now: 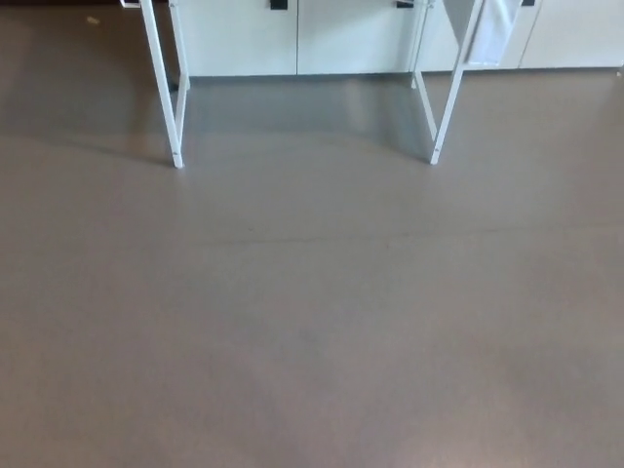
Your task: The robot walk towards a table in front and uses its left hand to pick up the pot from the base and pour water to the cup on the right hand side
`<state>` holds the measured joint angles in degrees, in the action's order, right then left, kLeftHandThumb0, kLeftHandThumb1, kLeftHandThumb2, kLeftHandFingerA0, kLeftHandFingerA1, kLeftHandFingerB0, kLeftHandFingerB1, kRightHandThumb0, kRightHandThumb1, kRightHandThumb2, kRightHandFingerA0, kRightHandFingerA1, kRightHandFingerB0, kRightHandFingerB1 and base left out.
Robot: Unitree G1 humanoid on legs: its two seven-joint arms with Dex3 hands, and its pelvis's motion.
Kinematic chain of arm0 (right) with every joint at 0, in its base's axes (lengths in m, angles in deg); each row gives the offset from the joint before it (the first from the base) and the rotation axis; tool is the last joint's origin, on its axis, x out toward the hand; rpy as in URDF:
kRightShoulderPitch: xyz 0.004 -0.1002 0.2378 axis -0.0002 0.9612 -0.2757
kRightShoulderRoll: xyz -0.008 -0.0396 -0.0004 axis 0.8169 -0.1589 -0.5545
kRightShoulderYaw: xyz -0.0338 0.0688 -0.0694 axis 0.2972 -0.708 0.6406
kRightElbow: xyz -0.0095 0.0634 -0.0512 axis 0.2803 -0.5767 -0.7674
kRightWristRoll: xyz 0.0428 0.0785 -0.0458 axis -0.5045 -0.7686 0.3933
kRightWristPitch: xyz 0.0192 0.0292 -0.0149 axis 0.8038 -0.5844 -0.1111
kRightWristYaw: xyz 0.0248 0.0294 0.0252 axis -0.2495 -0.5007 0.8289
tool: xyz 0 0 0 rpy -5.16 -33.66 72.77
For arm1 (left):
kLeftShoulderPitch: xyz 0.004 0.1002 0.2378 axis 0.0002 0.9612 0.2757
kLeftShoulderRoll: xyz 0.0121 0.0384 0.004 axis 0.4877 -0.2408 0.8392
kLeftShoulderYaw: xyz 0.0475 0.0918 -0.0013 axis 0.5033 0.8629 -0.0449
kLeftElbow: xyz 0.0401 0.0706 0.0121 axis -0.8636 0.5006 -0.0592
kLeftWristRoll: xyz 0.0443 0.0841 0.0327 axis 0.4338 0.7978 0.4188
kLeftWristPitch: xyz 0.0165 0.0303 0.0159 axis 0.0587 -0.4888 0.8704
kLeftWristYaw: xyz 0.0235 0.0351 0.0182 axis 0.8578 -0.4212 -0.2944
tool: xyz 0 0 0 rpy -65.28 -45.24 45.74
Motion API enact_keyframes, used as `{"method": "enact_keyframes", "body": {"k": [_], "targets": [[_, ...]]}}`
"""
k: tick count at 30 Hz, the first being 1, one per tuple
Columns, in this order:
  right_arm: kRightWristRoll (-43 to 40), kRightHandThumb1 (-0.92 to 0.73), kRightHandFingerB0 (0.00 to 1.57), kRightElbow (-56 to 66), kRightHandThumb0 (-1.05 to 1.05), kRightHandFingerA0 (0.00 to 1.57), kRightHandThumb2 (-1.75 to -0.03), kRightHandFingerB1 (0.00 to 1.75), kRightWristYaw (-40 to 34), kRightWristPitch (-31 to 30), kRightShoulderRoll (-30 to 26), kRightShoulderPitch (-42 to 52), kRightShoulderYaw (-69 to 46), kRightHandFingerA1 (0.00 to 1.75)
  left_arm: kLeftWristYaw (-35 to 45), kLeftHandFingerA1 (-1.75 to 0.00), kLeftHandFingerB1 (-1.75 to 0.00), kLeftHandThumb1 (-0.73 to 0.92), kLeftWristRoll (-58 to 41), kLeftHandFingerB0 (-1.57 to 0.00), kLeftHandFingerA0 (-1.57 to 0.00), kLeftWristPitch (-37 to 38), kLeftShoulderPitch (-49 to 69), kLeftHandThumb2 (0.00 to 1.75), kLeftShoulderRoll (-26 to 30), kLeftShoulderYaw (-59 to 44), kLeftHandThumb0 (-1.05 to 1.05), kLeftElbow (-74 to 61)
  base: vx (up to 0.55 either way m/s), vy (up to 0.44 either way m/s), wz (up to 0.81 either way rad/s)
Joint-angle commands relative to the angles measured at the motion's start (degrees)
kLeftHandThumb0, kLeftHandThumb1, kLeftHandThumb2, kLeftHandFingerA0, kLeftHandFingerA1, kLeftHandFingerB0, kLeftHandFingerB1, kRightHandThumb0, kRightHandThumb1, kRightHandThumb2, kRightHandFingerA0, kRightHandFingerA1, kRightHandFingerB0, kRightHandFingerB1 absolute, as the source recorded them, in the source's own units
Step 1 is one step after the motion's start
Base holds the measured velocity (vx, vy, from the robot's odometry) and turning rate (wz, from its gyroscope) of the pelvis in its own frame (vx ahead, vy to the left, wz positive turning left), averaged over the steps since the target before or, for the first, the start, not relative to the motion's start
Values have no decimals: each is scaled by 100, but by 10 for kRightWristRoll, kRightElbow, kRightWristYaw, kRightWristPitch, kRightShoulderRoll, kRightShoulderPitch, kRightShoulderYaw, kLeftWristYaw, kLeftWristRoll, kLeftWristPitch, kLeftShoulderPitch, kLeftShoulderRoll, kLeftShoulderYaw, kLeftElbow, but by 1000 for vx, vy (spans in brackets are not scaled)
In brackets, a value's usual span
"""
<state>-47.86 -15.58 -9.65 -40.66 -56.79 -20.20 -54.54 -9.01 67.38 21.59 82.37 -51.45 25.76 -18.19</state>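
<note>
Head view: mostly bare grey floor [312, 322], with just the white table legs [161, 88] up top, so the robot's apparently mid-approach. The tabletop, pot and cup are all above the frame, out of sight. Neither robot hand shows, so can't tell their state. Pale cabinets [292, 39] behind; nothing blocks the path.
</note>
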Motion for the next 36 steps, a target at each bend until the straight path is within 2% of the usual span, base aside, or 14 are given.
{"method": "enact_keyframes", "body": {"k": [1, 10, 11, 16, 19, 20, 22, 23, 26, 31, 32, 34, 35, 36], "targets": [[-14, -50, 35, 9, -45, 56, -84, 53, 6, -6, -9, -29, -10, 66, -4, -36, -33, 62, 3, -36, -50, 5, -25, 59, 2, 3, -31, -10, 125, 7, 6], [-11, -51, 35, 68, -43, 59, -83, 52, 4, -20, -9, -18, -12, 65, 2, -36, -32, 65, -3, -35, -50, -11, -34, 60, 2, 2, -29, -39, 216, -173, 11], [-14, -63, 43, 63, -38, 65, -58, 40, 7, -22, -9, -24, -15, 57, 9, -36, -32, 65, -8, -35, -50, -16, -41, 60, 2, 0, -28, -35, 343, -364, 39], [-16, -63, 43, 68, -38, 66, -57, 40, 9, -31, -9, -29, -17, 57, 12, -37, -33, 64, -10, -37, -53, -20, -49, 60, 1, -1, -30, -33, 274, -142, 5], [-17, -64, 43, 85, -35, 66, -58, 40, 7, -45, -7, -29, -16, 54, 8, -45, -41, 54, -13, -35, -48, -27, -56, 71, -1, -4, -39, -36, 244, 19, -11], [-18, -50, 35, 85, -42, 58, -83, 52, 9, -44, -7, -29, -16, 64, 8, -37, -33, 63, -13, -38, -54, -27, -55, 60, -1, -4, -31, -37, 236, 84, -24], [-18, -50, 35, 87, -42, 58, -83, 52, 10, -45, -7, -28, -15, 64, 8, -37, -33, 63, -13, -38, -54, -27, -55, 60, -1, -4, -31, -38, 256, 127, -16], [-17, -63, 44, 83, -34, 71, -59, 43, 5, -37, -6, -29, -16, 59, 9, -37, -33, 64, -10, -37, -53, -25, -55, 60, 1, -2, -32, -39, 178, 158, -13], [-15, -64, 44, 73, -34, 72, -59, 43, -1, -25, -3, -34, -16, 59, 10, -46, -41, 54, -9, -34, -48, -27, -54, 72, 3, -2, -40, -42, 380, 217, -16], [-10, -63, 45, 76, -34, 73, -58, 43, -7, -30, -4, -35, -12, 60, 12, -46, -41, 55, -11, -33, -49, -22, -55, 72, 4, -1, -39, -36, 307, 181, -9], [-9, -63, 45, 70, -34, 73, -58, 44, -10, -26, -3, -36, -11, 61, 11, -38, -33, 65, -8, -39, -57, -25, -53, 60, 7, 0, -32, -39, 217, 122, 6], [-3, -63, 44, 64, -34, 74, -59, 43, -14, -22, -2, -34, -7, 59, 13, -37, -33, 65, -6, -39, -56, -25, -45, 59, 10, 1, -32, -46, 258, 87, 8], [1, -50, 38, 62, -40, 66, -81, 53, -16, -20, -3, -32, -3, 66, 12, -37, -33, 65, -3, -40, -57, -25, -43, 59, 13, 3, -33, -48, 257, 61, 4], [3, -50, 38, 62, -40, 66, -81, 53, -16, -19, -3, -32, -1, 66, 11, -37, -33, 65, -2, -40, -57, -25, -44, 59, 14, 3, -33, -47, 276, 12, 6]]}}
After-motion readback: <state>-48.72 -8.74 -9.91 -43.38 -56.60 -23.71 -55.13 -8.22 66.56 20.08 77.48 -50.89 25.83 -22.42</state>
